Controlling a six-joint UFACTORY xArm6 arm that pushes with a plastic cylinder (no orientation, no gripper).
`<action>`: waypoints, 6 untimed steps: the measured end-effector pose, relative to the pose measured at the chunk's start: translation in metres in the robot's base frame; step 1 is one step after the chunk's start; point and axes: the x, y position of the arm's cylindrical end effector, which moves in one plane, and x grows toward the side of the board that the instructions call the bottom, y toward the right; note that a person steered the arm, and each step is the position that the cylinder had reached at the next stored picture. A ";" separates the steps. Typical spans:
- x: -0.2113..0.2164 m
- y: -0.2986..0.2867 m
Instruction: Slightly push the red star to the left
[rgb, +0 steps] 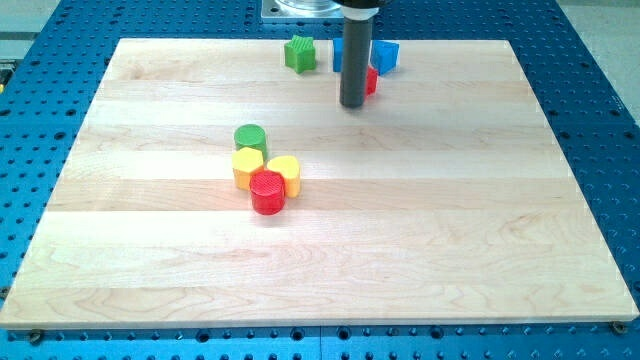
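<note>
Your rod has no jaws, so it holds nothing; my tip (353, 105) rests on the board (450, 220) near the view's top edge. The red star (371, 82) sits right against the rod on the view's right, mostly hidden behind it, so you cannot make out its shape or tell for sure that they touch. Just beyond the tip, toward the view's top, a blue block (385, 55) shows on the rod's right and a blue sliver (337, 56) on its left. A green star (299, 53) lies up and to the tip's left. Well below and left of the tip, four blocks huddle touching: green cylinder (250, 138), yellow hexagon (247, 165), yellow block (286, 174), red cylinder (267, 192).
</note>
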 end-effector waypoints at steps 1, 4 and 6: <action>0.015 0.060; -0.034 0.061; 0.000 0.001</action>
